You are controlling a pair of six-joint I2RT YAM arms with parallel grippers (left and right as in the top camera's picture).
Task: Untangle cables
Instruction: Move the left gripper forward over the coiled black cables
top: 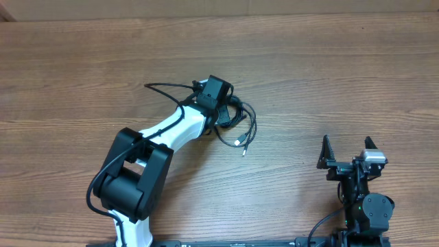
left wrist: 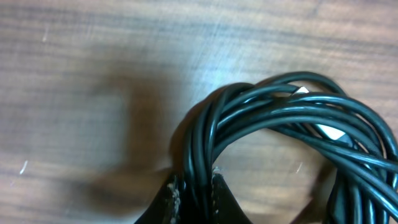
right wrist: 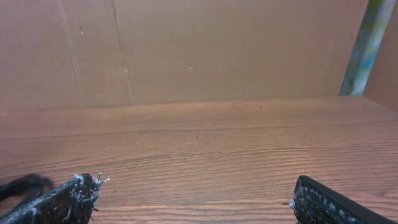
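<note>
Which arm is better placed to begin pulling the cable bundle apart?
Left. The left arm has its jaws shut on the cables; the right arm sits apart to the right, jaws open and empty.

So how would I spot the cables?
From above, follow the white left arm to its tip on the wooden table. There the cables sit as a small coil of thin black cords, pinched in the left fingers. Unlike the thicker wire on the arm, a loose end carries a silvery plug.
</note>
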